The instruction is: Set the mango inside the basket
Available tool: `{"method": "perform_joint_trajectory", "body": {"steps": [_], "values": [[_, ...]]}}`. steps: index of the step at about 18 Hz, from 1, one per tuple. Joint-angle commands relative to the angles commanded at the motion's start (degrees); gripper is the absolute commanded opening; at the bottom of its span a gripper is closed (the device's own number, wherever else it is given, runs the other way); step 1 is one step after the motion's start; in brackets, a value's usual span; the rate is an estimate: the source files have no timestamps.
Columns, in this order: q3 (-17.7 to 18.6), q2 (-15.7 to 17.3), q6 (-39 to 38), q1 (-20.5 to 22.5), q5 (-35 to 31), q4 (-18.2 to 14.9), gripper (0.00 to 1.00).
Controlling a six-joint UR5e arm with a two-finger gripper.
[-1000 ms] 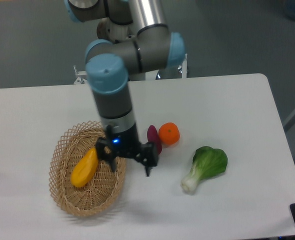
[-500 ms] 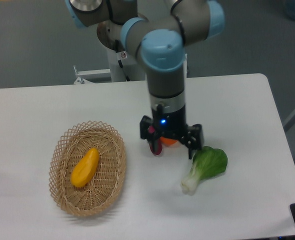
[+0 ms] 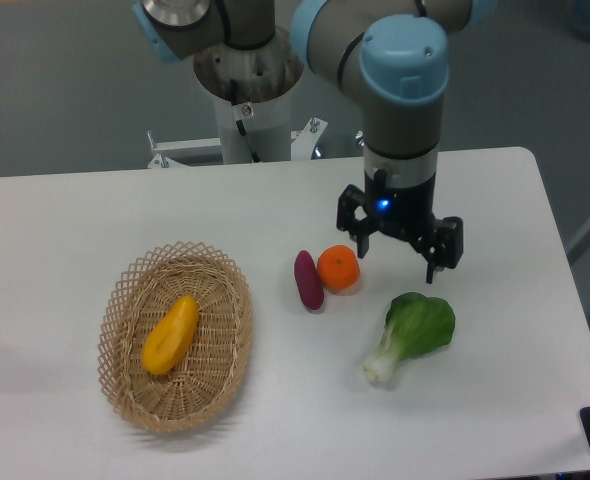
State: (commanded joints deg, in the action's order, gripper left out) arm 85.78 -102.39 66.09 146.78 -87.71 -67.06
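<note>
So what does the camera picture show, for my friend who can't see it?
A yellow mango lies inside a wicker basket on a white table. The robot's open gripper hangs empty above an orange, a purple vegetable and a leafy green.

White table (image 3: 495,400) carries three loose items near centre. Purple oblong vegetable (image 3: 308,280) lies just beside a round orange fruit (image 3: 338,268), apparently touching it. Green leafy vegetable (image 3: 413,332) with white stem sits near them, apart.
</note>
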Motion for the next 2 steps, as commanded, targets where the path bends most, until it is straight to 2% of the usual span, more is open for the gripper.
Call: {"method": "perform_joint_trajectory", "body": {"steps": [2], "values": [[0.09, 0.0, 0.0, 0.61, 0.61, 0.0, 1.0]]}}
